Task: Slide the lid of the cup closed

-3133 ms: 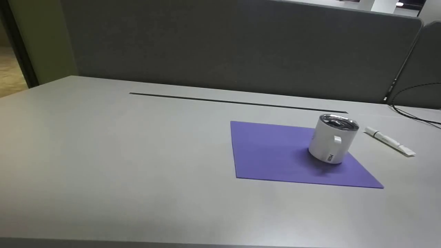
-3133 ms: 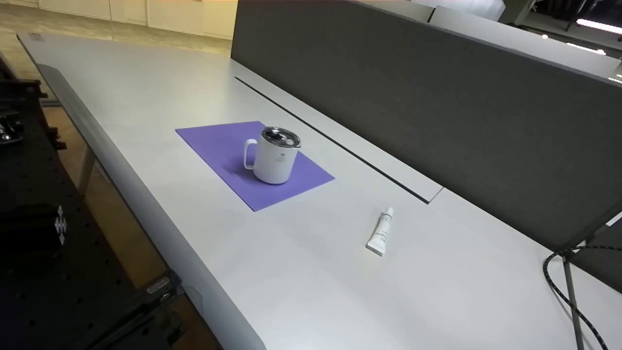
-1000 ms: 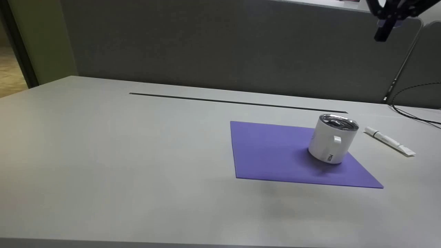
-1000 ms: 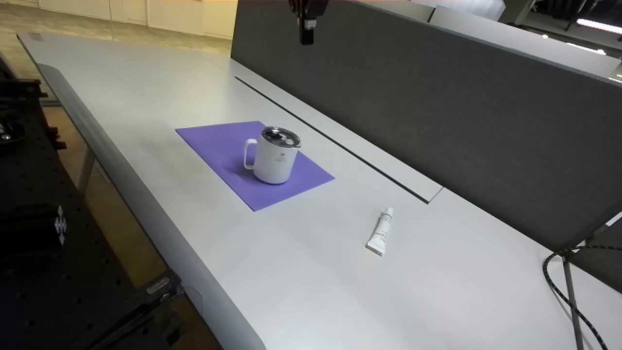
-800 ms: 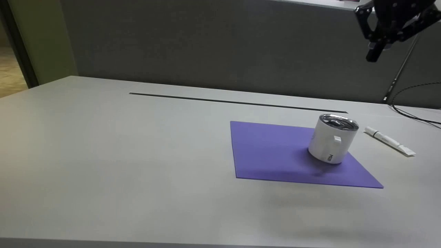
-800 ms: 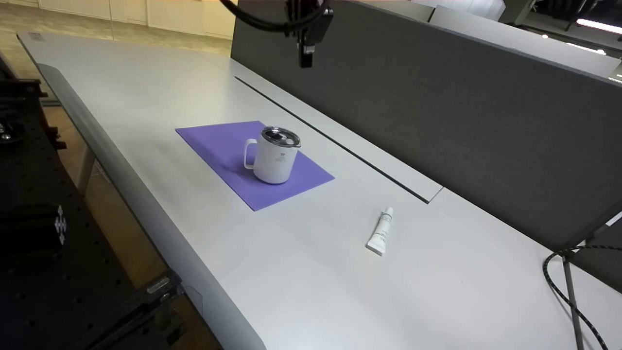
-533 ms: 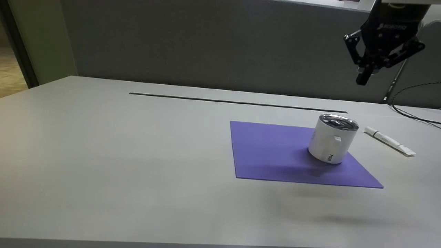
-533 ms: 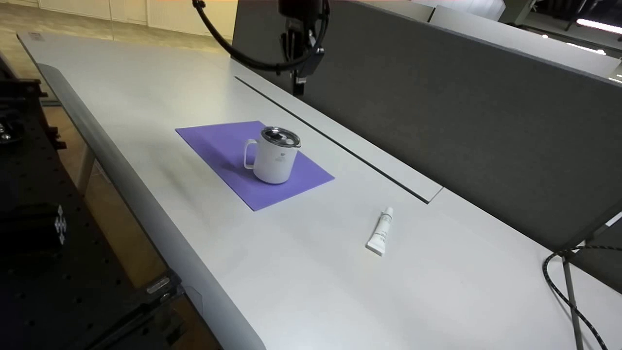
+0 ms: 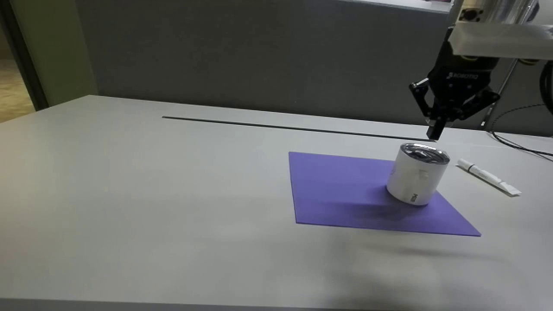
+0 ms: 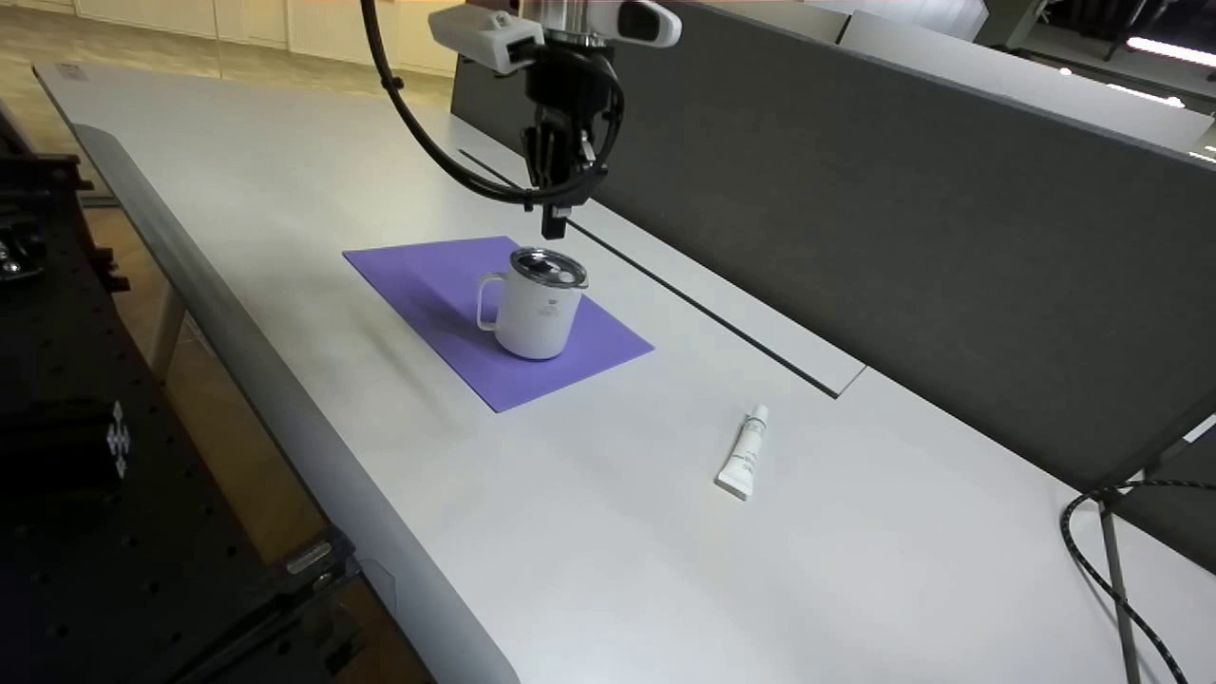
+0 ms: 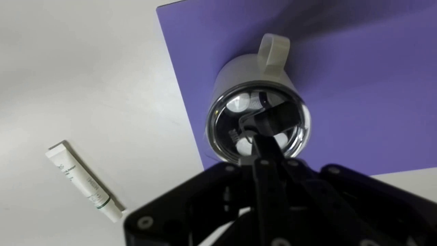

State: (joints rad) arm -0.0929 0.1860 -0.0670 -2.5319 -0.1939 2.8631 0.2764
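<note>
The white cup (image 9: pixel 408 183) stands upright on the purple mat, its handle (image 11: pixel 277 53) showing in the wrist view. On top sits the glossy dark lid (image 10: pixel 549 269) with a shiny rim. Seen from the wrist, the lid (image 11: pixel 223 128) bears a dark rectangular patch; whether this is a sliding tab or a reflection I cannot tell. My gripper (image 9: pixel 433 134) hangs just above the cup, pointing down, its fingers together with nothing between them. In an exterior view a small gap shows between the gripper (image 10: pixel 554 228) and the lid. The fingertips hide part of the lid's near side in the wrist view.
The purple mat (image 9: pixel 332 185) lies flat on the pale table (image 9: pixel 173 216). A slim white tube (image 10: pixel 744 454) rests beside the mat. A dark partition (image 10: pixel 855 237) runs along the table's back, and a black cable (image 10: pixel 1083 551) lies near its end.
My gripper has come into view from above and moved down toward the cup, staying shut. Its shadow has moved over the mat. The cup, lid and tube have stayed in place.
</note>
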